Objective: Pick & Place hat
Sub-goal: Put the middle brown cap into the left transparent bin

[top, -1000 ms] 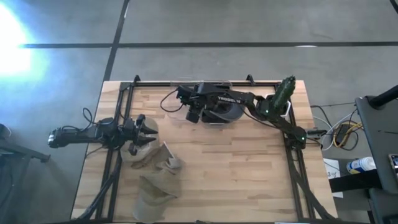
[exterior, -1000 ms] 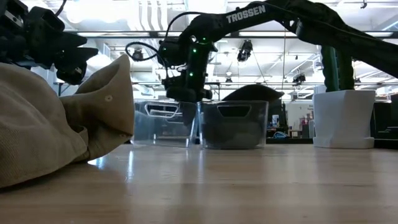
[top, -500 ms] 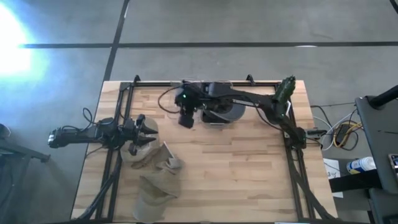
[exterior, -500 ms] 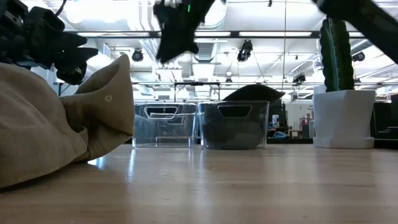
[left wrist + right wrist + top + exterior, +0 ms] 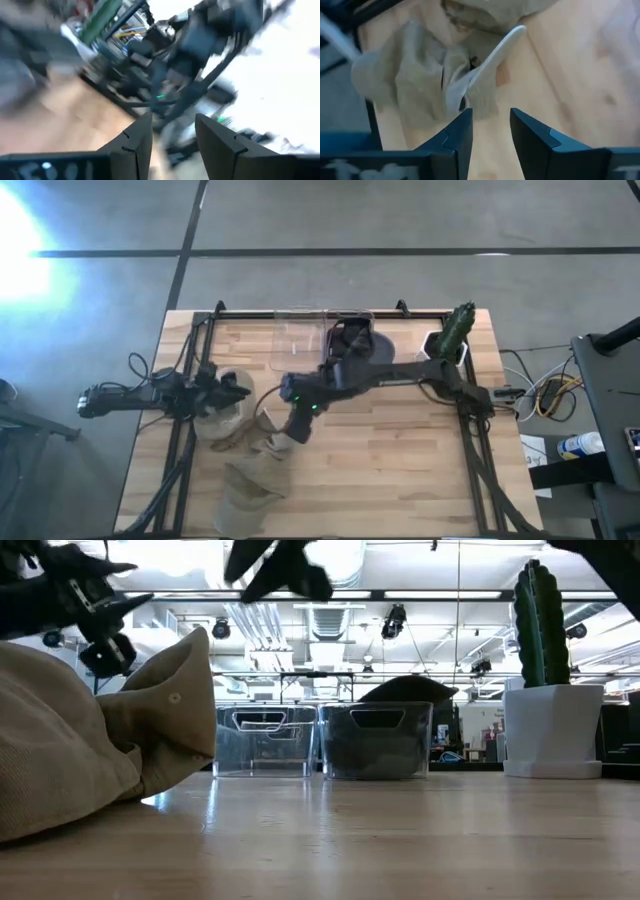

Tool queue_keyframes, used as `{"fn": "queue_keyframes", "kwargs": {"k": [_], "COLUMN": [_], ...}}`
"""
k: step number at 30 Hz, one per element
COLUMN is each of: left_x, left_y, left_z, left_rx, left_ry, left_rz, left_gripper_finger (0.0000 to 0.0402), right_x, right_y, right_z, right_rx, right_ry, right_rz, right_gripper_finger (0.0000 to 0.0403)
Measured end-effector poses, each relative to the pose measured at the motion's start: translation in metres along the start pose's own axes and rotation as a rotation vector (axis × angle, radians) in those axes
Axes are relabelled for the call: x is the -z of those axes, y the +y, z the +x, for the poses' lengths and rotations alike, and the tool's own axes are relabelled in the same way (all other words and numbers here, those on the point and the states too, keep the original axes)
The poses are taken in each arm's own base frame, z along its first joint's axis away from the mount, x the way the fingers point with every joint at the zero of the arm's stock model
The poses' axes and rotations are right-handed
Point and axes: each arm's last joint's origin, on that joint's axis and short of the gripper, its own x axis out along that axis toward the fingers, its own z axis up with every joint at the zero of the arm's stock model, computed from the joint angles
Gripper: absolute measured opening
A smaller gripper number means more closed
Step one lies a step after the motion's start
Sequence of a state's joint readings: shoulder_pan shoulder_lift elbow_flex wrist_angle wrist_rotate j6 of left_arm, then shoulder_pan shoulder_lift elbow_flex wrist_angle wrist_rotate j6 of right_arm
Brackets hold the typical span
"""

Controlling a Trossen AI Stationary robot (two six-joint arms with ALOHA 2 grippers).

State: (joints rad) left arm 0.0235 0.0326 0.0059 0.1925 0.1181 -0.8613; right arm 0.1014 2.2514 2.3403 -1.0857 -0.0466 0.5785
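Several tan caps lie in a heap (image 5: 248, 452) at the table's near left, crowns and brims on the wood; they also fill the left of the low view (image 5: 90, 750) and show in the right wrist view (image 5: 420, 75). My right gripper (image 5: 298, 430) (image 5: 490, 117) hangs part open well above the heap's right side, high in the low view (image 5: 280, 565). My left gripper (image 5: 233, 391) (image 5: 172, 125) (image 5: 105, 625) is open over the heap's far-left cap, pointing right. A dark hat (image 5: 352, 340) sits in the right-hand clear bin.
Two clear bins stand side by side at the far edge: an empty one (image 5: 298, 345) (image 5: 265, 740) and the one with the dark hat (image 5: 375, 360) (image 5: 375, 740). A cactus in a white pot (image 5: 452, 335) (image 5: 555, 690) stands at the far right corner. Bare wood lies at the near right.
My right arm has swung from the bins at the far edge toward the near left, rising on the way, and now hangs over the cap heap, still part open. My left gripper has shifted and turned slightly above the caps. The caps have not moved.
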Motion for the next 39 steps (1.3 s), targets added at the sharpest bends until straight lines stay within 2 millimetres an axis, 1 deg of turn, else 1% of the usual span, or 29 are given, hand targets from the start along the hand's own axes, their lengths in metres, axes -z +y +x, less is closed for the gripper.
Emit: {"fn": "queue_keyframes", "kwargs": {"k": [2, 4, 6, 9, 12, 15, 20, 23, 25, 27, 29, 32, 34, 36, 39], "left_x": [-0.001, 0.0, 0.0, 0.0, -0.002, -0.005, -0.004, -0.003, -0.003, -0.003, -0.003, -0.003, -0.004, -0.004, -0.003], "left_y": [-0.001, -0.001, -0.002, -0.005, -0.011, -0.016, -0.015, -0.014, -0.014, -0.014, -0.014, -0.014, -0.014, -0.014, -0.014], "left_z": [0.0, 0.0, 0.0, 0.0, -0.001, -0.001, -0.001, -0.001, -0.001, -0.001, -0.001, -0.001, -0.001, -0.001, -0.001], "left_rx": [0.008, 0.01, 0.035, 0.091, 0.13, 0.167, 0.158, 0.151, 0.153, 0.153, 0.154, 0.154, 0.155, 0.153, 0.144], "left_ry": [-0.005, 0.005, 0.036, 0.09, 0.13, 0.136, 0.148, 0.155, 0.153, 0.153, 0.152, 0.152, 0.151, 0.151, 0.157], "left_rz": [-0.181, -0.276, -0.288, -0.287, -0.275, -0.249, -0.245, -0.241, -0.238, -0.228, -0.222, -0.213, -0.211, -0.211, -0.213], "left_gripper_finger": [0.0142, 0.0142, 0.0142, 0.0142, 0.0142, 0.0142, 0.0142, 0.0142, 0.0142, 0.0142, 0.0142, 0.0142, 0.0142, 0.0142, 0.0142], "right_x": [-0.002, -0.005, -0.006, 0.0, 0.002, 0.001, 0.002, -0.002, -0.006, -0.01, -0.01, -0.006, -0.005, -0.006, -0.006], "right_y": [0.002, 0.005, 0.005, 0.0, -0.004, -0.003, -0.004, -0.002, 0.0, 0.001, 0.0, -0.003, -0.001, 0.002, 0.005], "right_z": [0.021, 0.04, 0.057, 0.077, 0.089, 0.091, 0.094, 0.08, 0.066, 0.058, 0.06, 0.076, 0.083, 0.084, 0.084], "right_rx": [-0.016, -0.04, -0.053, 0.012, 0.034, 0.025, 0.039, 0.059, 0.039, 0.013, -0.013, -0.022, -0.032, -0.072, -0.087], "right_ry": [-0.021, -0.054, -0.07, -0.043, -0.026, -0.039, -0.04, -0.088, -0.117, -0.13, -0.105, -0.062, -0.059, -0.07, -0.077], "right_rz": [0.06, 0.094, 0.109, 0.112, 0.117, 0.141, 0.18, 0.183, 0.185, 0.19, 0.212, 0.233, 0.231, 0.235, 0.239], "right_gripper_finger": [0.0128, 0.0128, 0.0128, 0.0128, 0.0128, 0.0128, 0.0128, 0.0128, 0.0128, 0.0128, 0.0128, 0.0128, 0.0128, 0.0128, 0.0128]}}
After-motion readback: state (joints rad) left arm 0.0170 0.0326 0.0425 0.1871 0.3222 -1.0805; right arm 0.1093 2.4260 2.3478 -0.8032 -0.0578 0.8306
